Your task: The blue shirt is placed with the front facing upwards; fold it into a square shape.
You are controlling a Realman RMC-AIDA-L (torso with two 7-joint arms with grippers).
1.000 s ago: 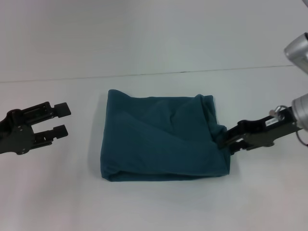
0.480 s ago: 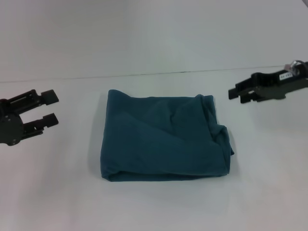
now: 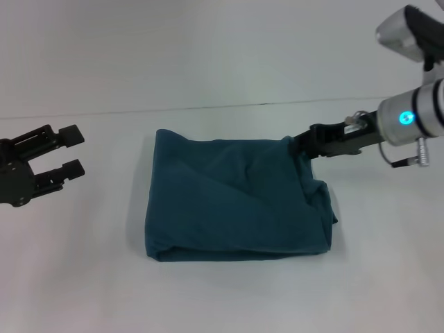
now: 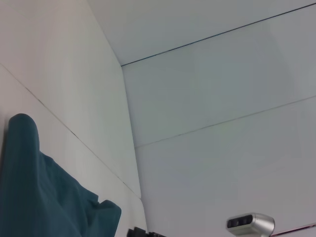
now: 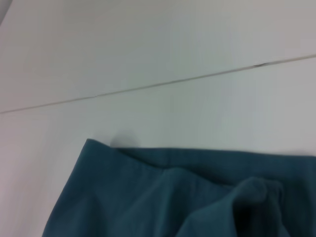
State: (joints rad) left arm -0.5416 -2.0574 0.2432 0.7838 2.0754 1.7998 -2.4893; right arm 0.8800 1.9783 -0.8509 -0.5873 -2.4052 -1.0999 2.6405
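Note:
The blue shirt (image 3: 236, 201) lies in the middle of the white table as a roughly square, plain teal bundle, with its right edge bunched and wrinkled. My right gripper (image 3: 300, 146) reaches in from the right and meets the shirt's far right corner. My left gripper (image 3: 73, 150) hovers open over the table, well left of the shirt, with nothing between its fingers. The right wrist view shows the shirt's (image 5: 173, 197) far edge and a raised fold close up. One end of the shirt (image 4: 34, 197) shows in the left wrist view.
The white table (image 3: 222, 298) runs on beyond a thin seam (image 3: 208, 107) behind the shirt. The robot's right wrist camera (image 4: 249, 223) shows in the left wrist view.
My right gripper has risen a little and moved back from the middle of the shirt's right edge to the shirt's far right corner. The left gripper and the shirt have barely moved.

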